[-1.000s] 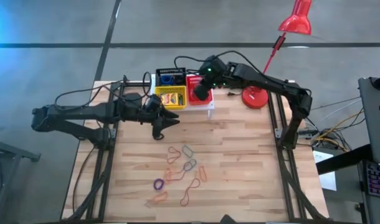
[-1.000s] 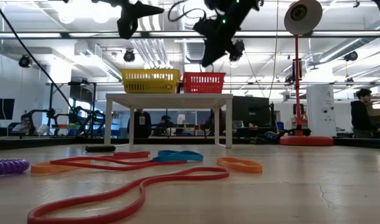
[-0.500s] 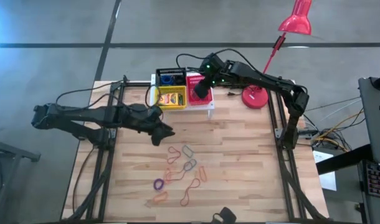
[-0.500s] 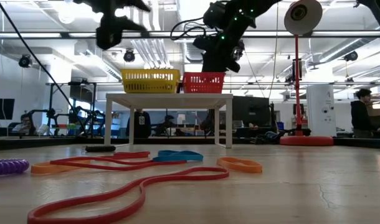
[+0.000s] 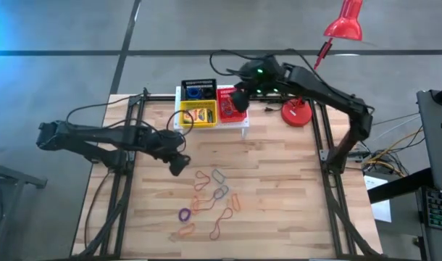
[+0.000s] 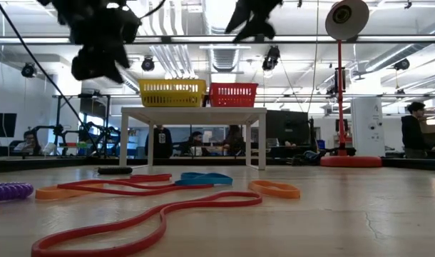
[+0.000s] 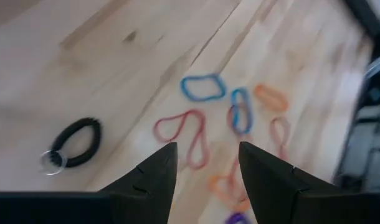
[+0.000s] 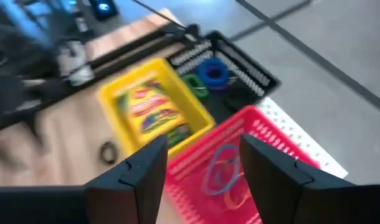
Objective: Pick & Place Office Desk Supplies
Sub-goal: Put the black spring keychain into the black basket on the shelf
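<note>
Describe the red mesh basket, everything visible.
The red mesh basket is a small rectangular bin with open lattice walls and a solid rim, apparently plastic. It sits upright on the white perforated stand at the table's far edge, side by side with the yellow basket; the low view shows them at equal height, though contact cannot be told. The right wrist view shows thin rubber-band loops lying inside, bluish and reddish. The right gripper hovers over it, open and empty, not touching.
</note>
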